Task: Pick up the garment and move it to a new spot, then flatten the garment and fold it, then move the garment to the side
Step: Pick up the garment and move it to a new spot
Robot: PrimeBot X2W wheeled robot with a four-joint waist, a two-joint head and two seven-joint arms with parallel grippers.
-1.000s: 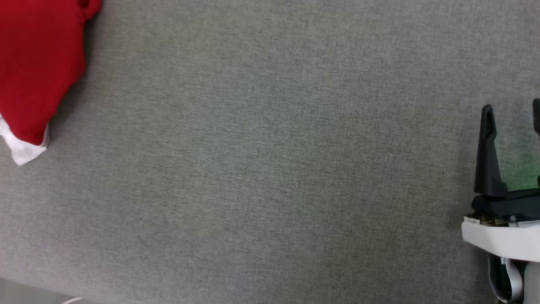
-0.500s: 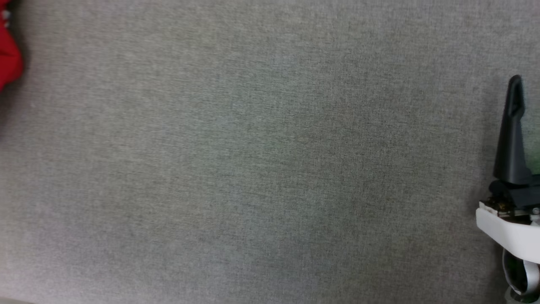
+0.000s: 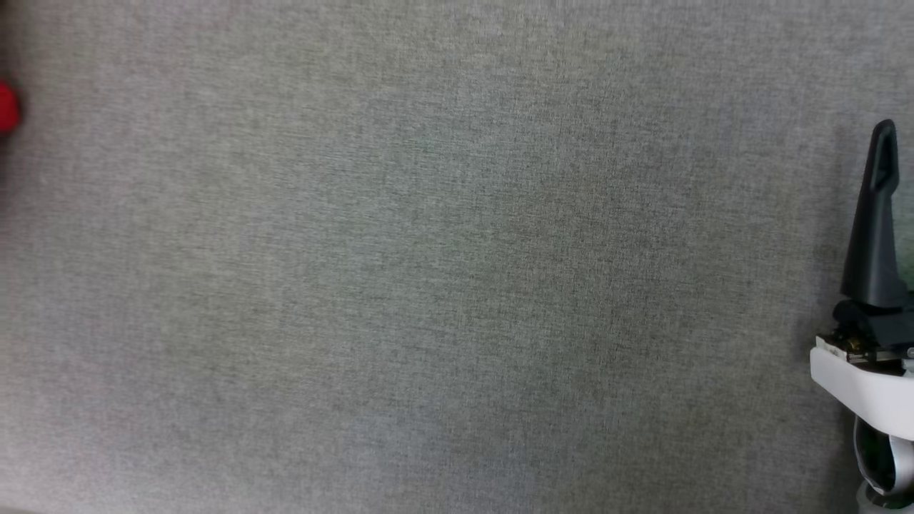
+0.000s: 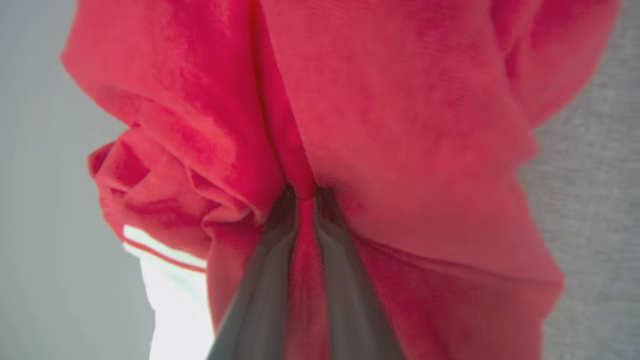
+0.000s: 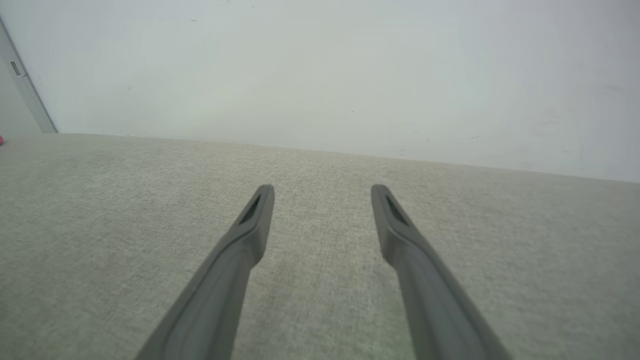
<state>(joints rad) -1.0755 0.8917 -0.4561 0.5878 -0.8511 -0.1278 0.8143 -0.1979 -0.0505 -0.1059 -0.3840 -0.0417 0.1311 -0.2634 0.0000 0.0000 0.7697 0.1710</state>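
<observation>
- The left gripper (image 4: pixel 304 200) has just gone from spread wide to pressed together. In the left wrist view its two long dark fingers (image 4: pixel 260 300) pinch a narrow fold of the red basketball-style T-shirt with white short sleeves (image 4: pixel 400 125).
- Around that pinch the red cloth bunches in soft folds. A white sleeve with red-and-white striped trim (image 4: pixel 170 290) hangs low at the left of that view.
- The picture does not show whether the shirt has left the surface or is only gathered on it.
- In the head view only a sliver of the red shirt (image 3: pixel 6 107) shows at the far left edge. A second ago a broad red mass and a white sleeve end lay there. The whole view seems to have shifted, so this may be the camera's move, not the shirt's.
- The right gripper (image 5: pixel 322 195) is spread and holds nothing, above the grey woven fabric surface (image 3: pixel 457 285) and well apart from the shirt.
- My judgement: the pick-up grasp is made, so lifting and carrying the shirt to a new spot comes next. A thin single-fold pinch may slip.
</observation>
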